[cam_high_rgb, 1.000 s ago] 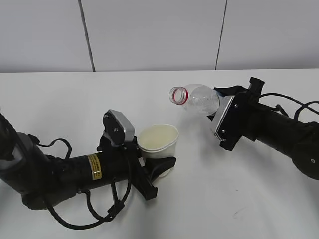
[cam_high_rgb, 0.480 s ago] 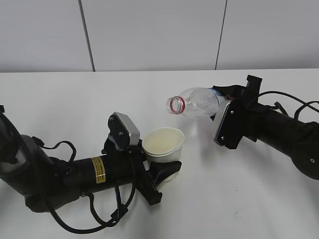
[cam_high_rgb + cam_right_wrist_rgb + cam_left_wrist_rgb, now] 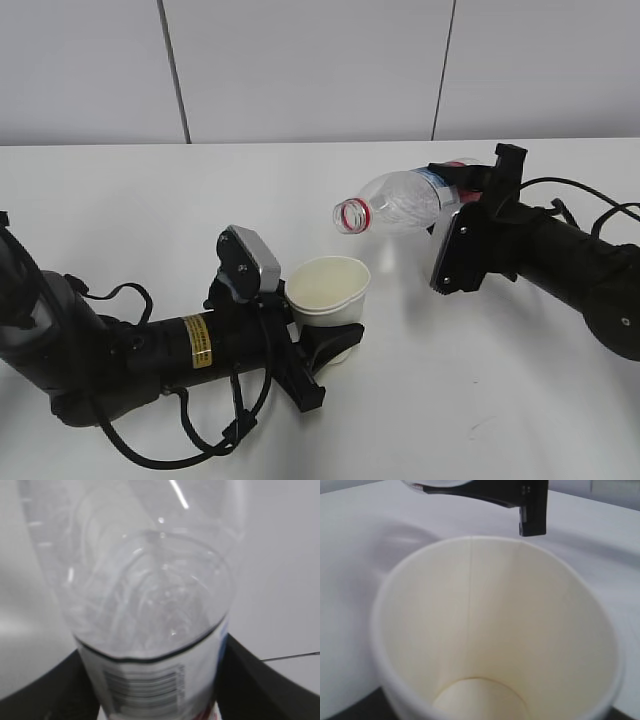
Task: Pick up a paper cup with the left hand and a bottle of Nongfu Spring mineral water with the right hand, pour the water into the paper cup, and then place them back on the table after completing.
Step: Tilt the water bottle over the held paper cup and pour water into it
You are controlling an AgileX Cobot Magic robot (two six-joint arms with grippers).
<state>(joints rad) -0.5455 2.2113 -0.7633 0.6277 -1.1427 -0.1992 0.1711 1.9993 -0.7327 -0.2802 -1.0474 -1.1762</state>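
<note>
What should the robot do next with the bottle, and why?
Probably move the water bottle a little toward the paper cup and keep tipping it. The right gripper holds it tilted, its open mouth pointing down and left, but the mouth seems to sit up and right of the cup's rim, not over it. The left gripper holds the cup upright, and it looks empty.

the white paper cup (image 3: 328, 291) stands upright, open and empty. the clear bottle (image 3: 400, 203) lies tilted, its red-ringed uncapped mouth above the cup.
</note>
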